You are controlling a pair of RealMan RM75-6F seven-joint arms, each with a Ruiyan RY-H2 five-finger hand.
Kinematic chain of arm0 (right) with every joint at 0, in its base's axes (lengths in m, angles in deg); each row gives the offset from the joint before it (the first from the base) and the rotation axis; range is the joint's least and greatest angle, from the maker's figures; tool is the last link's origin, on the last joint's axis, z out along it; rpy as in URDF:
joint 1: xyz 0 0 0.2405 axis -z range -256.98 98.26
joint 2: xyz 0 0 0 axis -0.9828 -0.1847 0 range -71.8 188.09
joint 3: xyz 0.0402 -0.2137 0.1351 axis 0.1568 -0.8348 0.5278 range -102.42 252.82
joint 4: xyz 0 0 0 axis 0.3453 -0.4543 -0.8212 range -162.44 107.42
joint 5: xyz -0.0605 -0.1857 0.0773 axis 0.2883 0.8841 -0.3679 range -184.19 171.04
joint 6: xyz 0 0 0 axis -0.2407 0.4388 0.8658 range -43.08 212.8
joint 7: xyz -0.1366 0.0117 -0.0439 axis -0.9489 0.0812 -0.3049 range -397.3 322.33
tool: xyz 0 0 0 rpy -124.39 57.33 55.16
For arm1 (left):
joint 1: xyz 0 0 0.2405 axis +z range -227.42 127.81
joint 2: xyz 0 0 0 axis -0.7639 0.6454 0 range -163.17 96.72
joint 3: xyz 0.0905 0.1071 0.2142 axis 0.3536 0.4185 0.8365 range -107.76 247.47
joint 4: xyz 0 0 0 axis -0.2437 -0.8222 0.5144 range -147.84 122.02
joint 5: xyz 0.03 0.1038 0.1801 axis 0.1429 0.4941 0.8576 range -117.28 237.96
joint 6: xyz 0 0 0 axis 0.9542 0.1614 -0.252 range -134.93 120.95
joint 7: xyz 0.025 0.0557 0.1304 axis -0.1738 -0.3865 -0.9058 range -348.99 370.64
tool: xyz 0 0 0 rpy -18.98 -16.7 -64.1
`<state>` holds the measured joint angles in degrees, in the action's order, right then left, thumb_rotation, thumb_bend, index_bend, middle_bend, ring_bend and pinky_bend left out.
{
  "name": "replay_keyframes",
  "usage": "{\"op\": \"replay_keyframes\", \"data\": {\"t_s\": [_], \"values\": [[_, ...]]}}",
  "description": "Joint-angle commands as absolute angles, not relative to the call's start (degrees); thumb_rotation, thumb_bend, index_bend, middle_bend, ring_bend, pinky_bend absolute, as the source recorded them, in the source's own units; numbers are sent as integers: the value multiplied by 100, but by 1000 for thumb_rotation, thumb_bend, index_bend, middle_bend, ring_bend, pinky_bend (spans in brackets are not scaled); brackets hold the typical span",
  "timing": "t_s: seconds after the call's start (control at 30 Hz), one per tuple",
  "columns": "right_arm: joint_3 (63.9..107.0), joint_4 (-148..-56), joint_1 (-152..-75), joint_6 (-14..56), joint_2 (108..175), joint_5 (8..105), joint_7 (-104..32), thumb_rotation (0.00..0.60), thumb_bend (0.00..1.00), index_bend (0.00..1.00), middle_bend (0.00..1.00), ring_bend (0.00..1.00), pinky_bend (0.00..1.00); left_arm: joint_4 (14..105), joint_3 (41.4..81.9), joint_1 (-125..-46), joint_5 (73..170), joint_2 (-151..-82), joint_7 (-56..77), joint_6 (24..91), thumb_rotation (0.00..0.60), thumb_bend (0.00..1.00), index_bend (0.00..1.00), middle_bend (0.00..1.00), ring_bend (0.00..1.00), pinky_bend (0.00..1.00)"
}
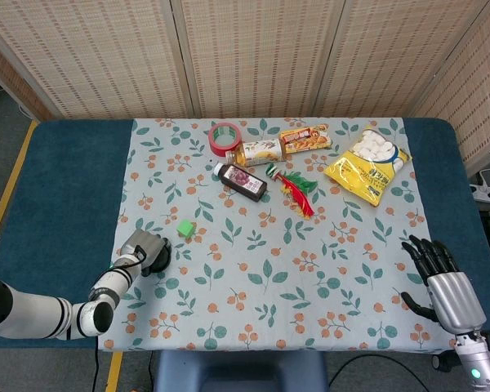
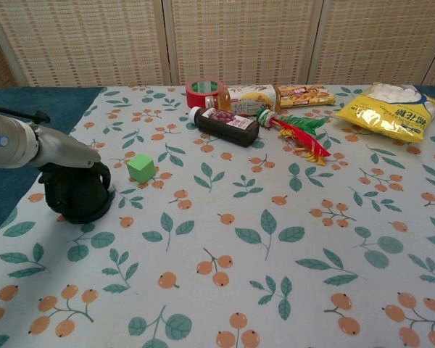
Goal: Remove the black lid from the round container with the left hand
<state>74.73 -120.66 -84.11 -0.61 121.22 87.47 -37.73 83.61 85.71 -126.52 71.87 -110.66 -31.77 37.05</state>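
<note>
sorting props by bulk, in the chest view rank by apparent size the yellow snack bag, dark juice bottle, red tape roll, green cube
1. yellow snack bag
2. dark juice bottle
3. red tape roll
4. green cube, smallest though nearest the camera.

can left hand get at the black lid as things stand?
Probably yes: the left hand is already on top of the black lid, fingers curled over it, nothing between them. The green cube beside it stands clear.
</note>
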Motion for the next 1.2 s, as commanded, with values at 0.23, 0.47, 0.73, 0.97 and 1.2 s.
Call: {"op": "replay_keyframes", "data": {"t_s": [0.23, 0.47, 0.73, 0.97, 1.2], "values": [[7435, -12082, -8395, -101, 12104, 8825, -3747, 600, 175, 0, 0, 0, 0, 8497, 8503, -11664, 8857, -11043, -2609, 4756, 600, 699, 645, 726, 623, 831], [7399, -12087, -8392, -110, 12088, 8894, -3722, 600, 175, 0, 0, 0, 0, 8822, 8350, -10899, 10029, -10726, -2170, 5920, 600, 744, 697, 792, 685, 900], [7384, -12088, -8395, -80, 12074, 8885, -3696, 600, 175, 0, 0, 0, 0, 10299, 7834, -10070, 12145, -9716, -1746, 8147, 600, 768, 702, 803, 695, 907], [7368, -12093, -8433, -5, 12102, 8906, -3728, 600, 175, 0, 0, 0, 0, 10003, 7731, -9895, 11778, -10043, -1786, 7147, 600, 772, 707, 810, 697, 915], [7323, -12145, -8447, 33, 12094, 8959, -3759, 600, 175, 0, 0, 0, 0, 8860, 7533, -10223, 10264, -10726, -2461, 5776, 600, 774, 709, 807, 697, 905]]}}
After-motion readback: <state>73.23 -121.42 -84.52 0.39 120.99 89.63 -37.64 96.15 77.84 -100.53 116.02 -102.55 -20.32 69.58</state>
